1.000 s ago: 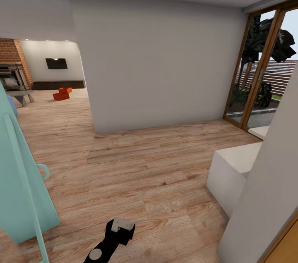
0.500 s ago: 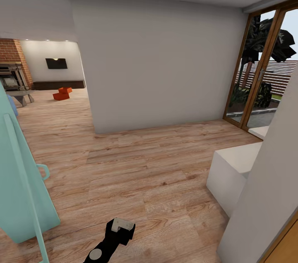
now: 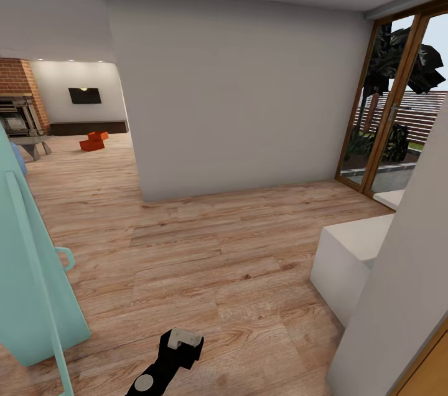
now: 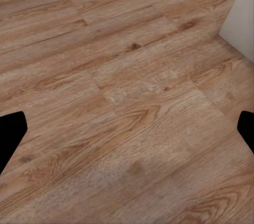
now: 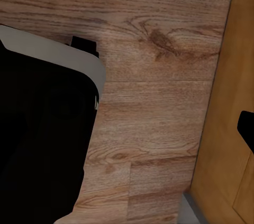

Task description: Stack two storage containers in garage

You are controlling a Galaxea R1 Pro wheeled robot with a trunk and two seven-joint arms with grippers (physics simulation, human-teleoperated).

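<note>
The two storage containers [image 3: 93, 141] are small orange-red shapes far off on the living room's wood-plank floor [image 3: 205, 259]; one sits slightly behind the other, in front of the long dark cabinet [image 3: 87, 127]. Both grippers are far from them. The left gripper [image 4: 127, 131] hangs open over bare planks, its black fingertips [image 4: 10, 134] at the picture's edges with nothing between them. The right gripper [image 5: 127, 129] also points at planks; one black fingertip [image 5: 246, 129] shows at the edge, beside my own dark body. A black arm link [image 3: 177, 349] pokes into the head view's bottom.
A white wall block [image 3: 249, 91] stands ahead, with the opening to the living room on its left. A teal object [image 3: 31, 259] stands close on the left and a white box [image 3: 348, 259] close on the right. Wood-framed glass doors [image 3: 392, 116] are at right. A wooden panel [image 5: 227, 102] is beside the right gripper.
</note>
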